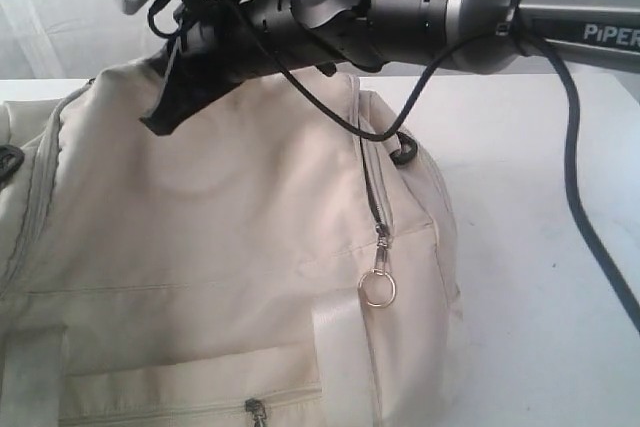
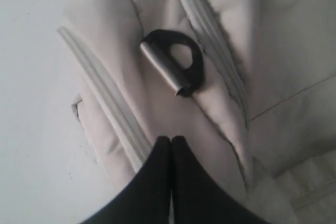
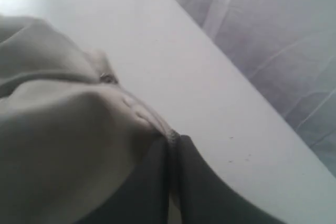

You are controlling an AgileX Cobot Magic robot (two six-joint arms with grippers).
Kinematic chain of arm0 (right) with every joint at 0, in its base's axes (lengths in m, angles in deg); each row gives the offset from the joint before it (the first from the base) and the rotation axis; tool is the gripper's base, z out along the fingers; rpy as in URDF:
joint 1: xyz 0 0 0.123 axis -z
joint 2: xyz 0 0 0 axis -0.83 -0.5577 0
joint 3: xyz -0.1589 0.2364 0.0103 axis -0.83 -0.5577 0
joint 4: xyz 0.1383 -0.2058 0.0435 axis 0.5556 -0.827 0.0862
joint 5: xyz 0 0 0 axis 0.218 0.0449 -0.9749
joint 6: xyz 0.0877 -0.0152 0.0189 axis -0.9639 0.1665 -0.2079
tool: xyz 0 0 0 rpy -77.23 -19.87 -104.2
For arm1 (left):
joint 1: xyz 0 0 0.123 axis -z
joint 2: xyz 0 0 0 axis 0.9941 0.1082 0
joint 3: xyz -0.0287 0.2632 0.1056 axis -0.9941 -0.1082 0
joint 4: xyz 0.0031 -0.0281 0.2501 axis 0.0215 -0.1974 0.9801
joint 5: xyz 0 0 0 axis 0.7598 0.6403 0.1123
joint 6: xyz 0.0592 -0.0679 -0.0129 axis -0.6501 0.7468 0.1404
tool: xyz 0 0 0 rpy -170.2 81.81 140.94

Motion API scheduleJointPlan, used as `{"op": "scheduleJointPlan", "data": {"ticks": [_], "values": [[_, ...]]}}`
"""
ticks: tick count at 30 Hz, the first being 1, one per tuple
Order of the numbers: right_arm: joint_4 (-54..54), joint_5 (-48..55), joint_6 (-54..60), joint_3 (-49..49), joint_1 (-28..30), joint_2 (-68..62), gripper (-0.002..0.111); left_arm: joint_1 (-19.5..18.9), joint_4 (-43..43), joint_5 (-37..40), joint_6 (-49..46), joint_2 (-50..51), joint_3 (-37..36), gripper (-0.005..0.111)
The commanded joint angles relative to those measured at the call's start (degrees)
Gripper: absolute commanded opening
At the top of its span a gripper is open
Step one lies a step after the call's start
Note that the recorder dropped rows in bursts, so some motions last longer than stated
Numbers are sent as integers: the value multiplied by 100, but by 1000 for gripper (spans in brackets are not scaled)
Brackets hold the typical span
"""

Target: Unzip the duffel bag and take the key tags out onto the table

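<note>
Left gripper (image 2: 171,141): jaws pressed together, probably on something thin, above the duffel bag (image 2: 273,51). A black strap loop (image 2: 181,66) lies just ahead of its tips.
Right gripper (image 3: 173,141): jaws together, tips against bag fabric. It is unclear whether they pinch anything.
Ring pull (image 1: 377,290): hangs well apart from the right gripper, lower on the bag.
Key tags: unseen, presumably inside.
Table (image 1: 540,277): beside the bag, beyond the tips.
Technique: open the jaws, grip the ring squarely, and pull along the zipper line while the other gripper pins the fabric.

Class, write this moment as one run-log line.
left gripper: shut, over duffel bag | right gripper: shut, tips at bag seam | ring zipper pull: ungripped | key tags: not in view
</note>
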Motion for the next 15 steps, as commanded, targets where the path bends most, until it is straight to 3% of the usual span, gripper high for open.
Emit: {"op": "scheduleJointPlan", "data": {"ticks": [1,8,15], "values": [[-611,1247,86,62,44,82,0,-10,-255,-484,35,-23,-106,0],[-719,2910,73,62,19,55,0,-10,-350,-1143,35,-23,-106,0],[-719,3506,64,62,12,-60,1,-10,-1226,-1266,-341,56,-106,0]]}}
